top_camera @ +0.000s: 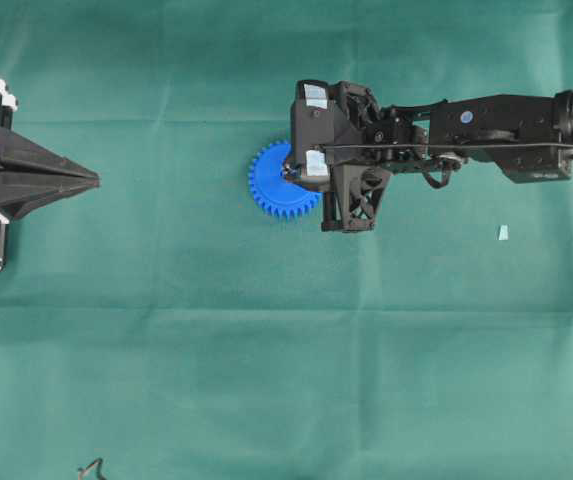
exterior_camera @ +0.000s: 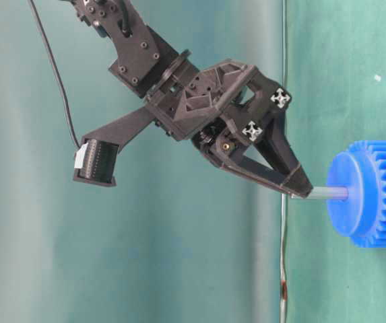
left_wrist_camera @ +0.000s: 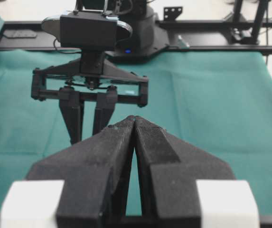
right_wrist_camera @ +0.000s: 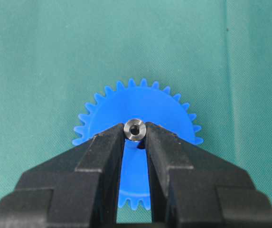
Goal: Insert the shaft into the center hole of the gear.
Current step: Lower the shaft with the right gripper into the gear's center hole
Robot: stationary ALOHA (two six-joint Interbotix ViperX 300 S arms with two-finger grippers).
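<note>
The blue gear lies flat on the green cloth near the middle. My right gripper is shut on the shaft, a thin silvery pin seen end-on between the fingertips. In the table-level view the shaft runs from the gripper to the middle of the gear and its far end meets the gear's face. The center hole shows partly, as a dark spot just below the shaft. My left gripper rests at the left edge, far from the gear, shut with nothing in it.
A small pale-blue scrap lies on the cloth right of the gear. A dark cable end shows at the bottom left. A black frame rail borders the table behind the right arm.
</note>
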